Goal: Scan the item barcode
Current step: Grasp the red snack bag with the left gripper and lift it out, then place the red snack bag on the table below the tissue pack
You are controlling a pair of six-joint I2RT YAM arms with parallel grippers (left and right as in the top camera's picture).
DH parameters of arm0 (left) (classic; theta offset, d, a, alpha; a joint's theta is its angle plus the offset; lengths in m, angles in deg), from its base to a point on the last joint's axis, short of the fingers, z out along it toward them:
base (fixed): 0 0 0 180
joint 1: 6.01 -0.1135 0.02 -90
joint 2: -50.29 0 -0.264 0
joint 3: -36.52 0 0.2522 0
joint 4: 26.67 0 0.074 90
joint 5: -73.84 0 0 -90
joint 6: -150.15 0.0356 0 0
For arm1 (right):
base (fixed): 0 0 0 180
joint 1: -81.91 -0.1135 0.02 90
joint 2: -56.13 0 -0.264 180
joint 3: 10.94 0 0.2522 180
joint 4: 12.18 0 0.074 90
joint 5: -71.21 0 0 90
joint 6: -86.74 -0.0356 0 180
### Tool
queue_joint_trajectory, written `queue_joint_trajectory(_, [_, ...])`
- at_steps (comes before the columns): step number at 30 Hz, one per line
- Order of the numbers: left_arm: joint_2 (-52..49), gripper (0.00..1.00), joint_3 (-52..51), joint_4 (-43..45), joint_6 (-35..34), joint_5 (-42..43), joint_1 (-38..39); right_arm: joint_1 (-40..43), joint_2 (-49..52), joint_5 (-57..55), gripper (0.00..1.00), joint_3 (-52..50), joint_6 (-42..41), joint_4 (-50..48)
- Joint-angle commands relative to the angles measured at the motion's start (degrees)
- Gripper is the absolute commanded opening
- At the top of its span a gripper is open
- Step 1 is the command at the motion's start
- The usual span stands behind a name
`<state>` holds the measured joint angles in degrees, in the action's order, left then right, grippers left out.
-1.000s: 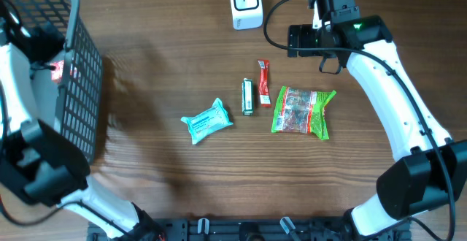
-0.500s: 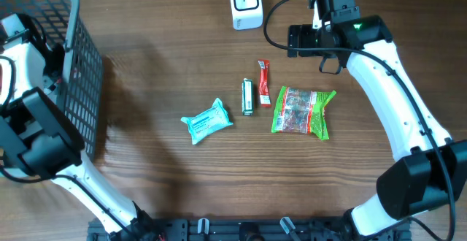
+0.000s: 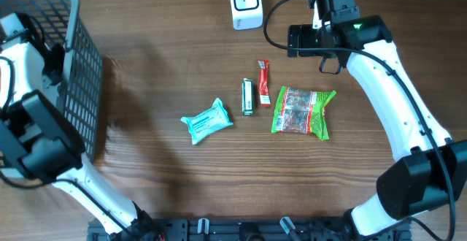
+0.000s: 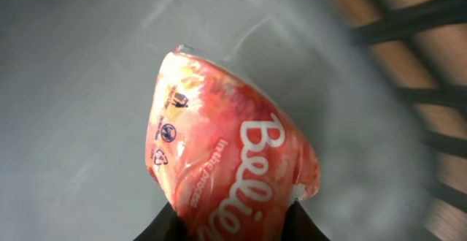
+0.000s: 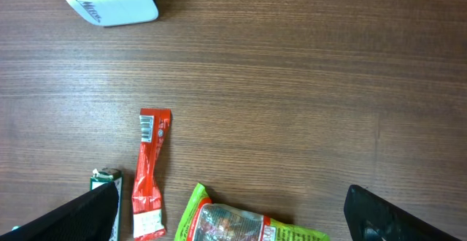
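In the left wrist view a red pouch with white lettering [image 4: 226,153] fills the middle, and my left gripper [image 4: 232,223] is shut on its lower end, a black finger pressed against each side. The pouch hangs over the grey basket floor [image 4: 80,73]. From overhead, the left arm [image 3: 22,47] shows, reaching into the basket [image 3: 82,66]; the pouch is hidden there. The white scanner [image 3: 246,4] stands at the back of the table. My right gripper [image 3: 298,41] hovers open to the right of it, holding nothing [image 5: 233,223].
On the wood lie a teal packet [image 3: 207,120], a green stick [image 3: 247,97], a red stick [image 3: 263,83] and a green snack bag [image 3: 303,112]. The red stick [image 5: 149,175] and the bag [image 5: 241,226] lie below the right gripper. The basket's mesh wall stands at the left edge.
The left arm has shifted inside the basket, covering the red thing seen there before, and its jaws have closed on the red pouch. The right arm has not moved.
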<state>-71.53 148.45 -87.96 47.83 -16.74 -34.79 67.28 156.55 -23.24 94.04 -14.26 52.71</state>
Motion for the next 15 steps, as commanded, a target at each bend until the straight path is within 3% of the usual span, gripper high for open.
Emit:
queue_joint_trajectory(1, [14.4, 0.20, 0.3, -1.9, -0.6, -0.5, 0.0, 0.0, 0.6, 0.9, 1.00, -0.2, 0.3, -0.1])
queue_joint_trajectory(5, [28.1, 0.18, 0.3, -8.8, -5.2, 1.3, 0.3, 0.0, 0.6, 0.9, 1.00, -0.2, 0.3, -0.1])
queue_joint_trajectory(9, [39.3, 0.12, 0.3, -15.6, -6.2, 11.0, 2.6, 0.0, 0.6, 0.9, 1.00, -0.2, 0.3, -0.1])
queue_joint_trajectory(15, [46.5, 0.15, 0.3, -30.4, -6.4, 13.2, 17.1, 0.0, 0.6, 0.9, 1.00, -0.2, 0.3, -0.1])
